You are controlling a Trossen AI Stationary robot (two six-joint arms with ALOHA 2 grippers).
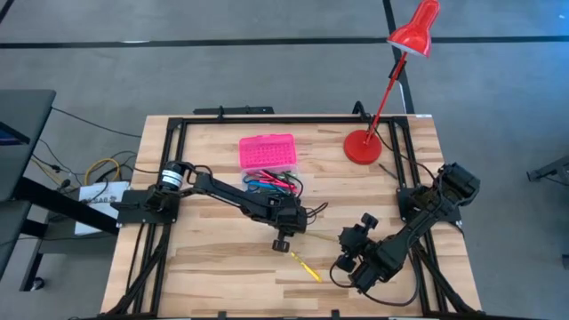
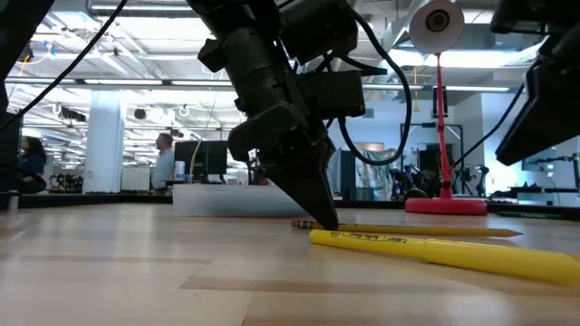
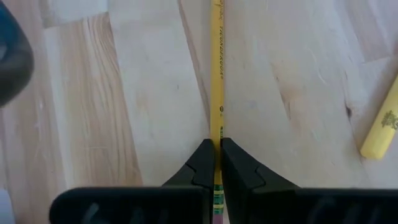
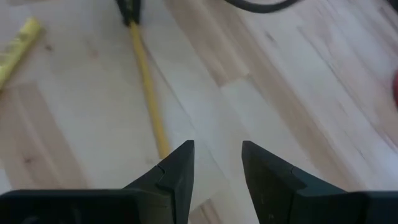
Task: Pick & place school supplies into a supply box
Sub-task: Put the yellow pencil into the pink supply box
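Pencil first: your left gripper has its fingers pinched together on a thin yellow pencil down near the eraser end, with the pencil lying flat on the wooden table, toward the front edge and a bit right of center. In the low view you can see the gripper tip right down at the table surface, touching the pencil there. Just beside it sits a fatter yellow marker, apart from the pencil, not gripped by anything.

Your right gripper hangs over bare wood near the front right of the table, fingers spread apart, nothing between them.

Supply box with the pink lid sits toward the back of the table, middle-ish, with a tangle of colored supplies inside it. A red lamp stands on the back right.
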